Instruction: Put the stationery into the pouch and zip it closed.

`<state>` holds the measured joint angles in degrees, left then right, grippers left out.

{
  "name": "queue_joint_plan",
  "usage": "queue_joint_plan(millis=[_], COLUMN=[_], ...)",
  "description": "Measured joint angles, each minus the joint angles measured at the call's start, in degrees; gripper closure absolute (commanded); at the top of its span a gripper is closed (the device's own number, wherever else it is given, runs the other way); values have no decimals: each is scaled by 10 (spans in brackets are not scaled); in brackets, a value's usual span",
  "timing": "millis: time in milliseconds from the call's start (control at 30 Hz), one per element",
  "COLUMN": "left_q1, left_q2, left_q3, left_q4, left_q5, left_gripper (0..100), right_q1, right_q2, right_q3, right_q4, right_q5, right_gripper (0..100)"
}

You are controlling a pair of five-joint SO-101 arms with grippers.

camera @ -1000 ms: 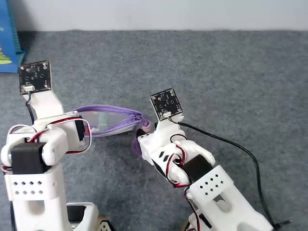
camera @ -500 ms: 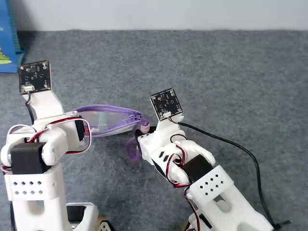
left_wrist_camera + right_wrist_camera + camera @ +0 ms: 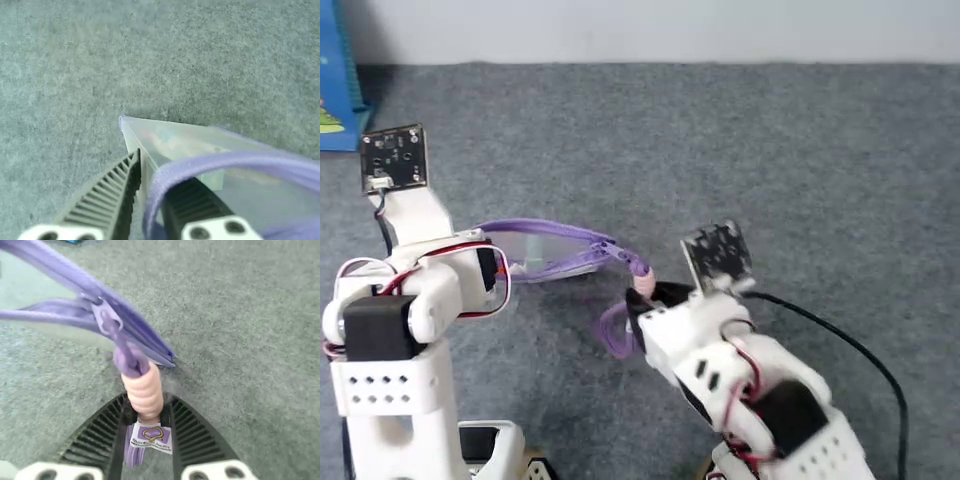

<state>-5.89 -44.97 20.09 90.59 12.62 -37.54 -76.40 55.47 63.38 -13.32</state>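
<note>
A clear pouch with purple zipper trim lies stretched between the two arms on the grey mat. My left gripper is shut on the pouch's left end; in the left wrist view its fingers clamp the clear wall, through which faint coloured items show. My right gripper is shut on the pink ribbed zipper pull, which hangs by a purple cord from the slider near the pouch's right end. A purple strap loop droops beside the right gripper.
A blue object lies at the far left edge. The right arm's black cable trails over the mat to the right. Open grey mat spreads beyond and to the right of the pouch.
My right arm has drawn back to the right and toward the near edge with the zipper pull, stretching the pouch's right end out. The left arm has stayed put.
</note>
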Motion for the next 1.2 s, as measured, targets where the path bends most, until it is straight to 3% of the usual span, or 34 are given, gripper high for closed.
queue_joint_plan(millis=[200, 433, 800, 1200], left_q1=[30, 158, 293, 361], left_q2=[11, 15, 31, 173], left_q3=[2, 2, 1, -11], left_q4=[-49, -106, -216, -316], left_q5=[-16, -51, -59, -59], left_gripper=[776, 774, 772, 771], right_q1=[0, -18, -18, -8], right_q2=[-73, -130, -192, -194], right_q3=[30, 37, 37, 38], right_q4=[44, 64, 83, 84], right_q5=[1, 1, 1, 1], right_gripper=[991, 991, 991, 991])
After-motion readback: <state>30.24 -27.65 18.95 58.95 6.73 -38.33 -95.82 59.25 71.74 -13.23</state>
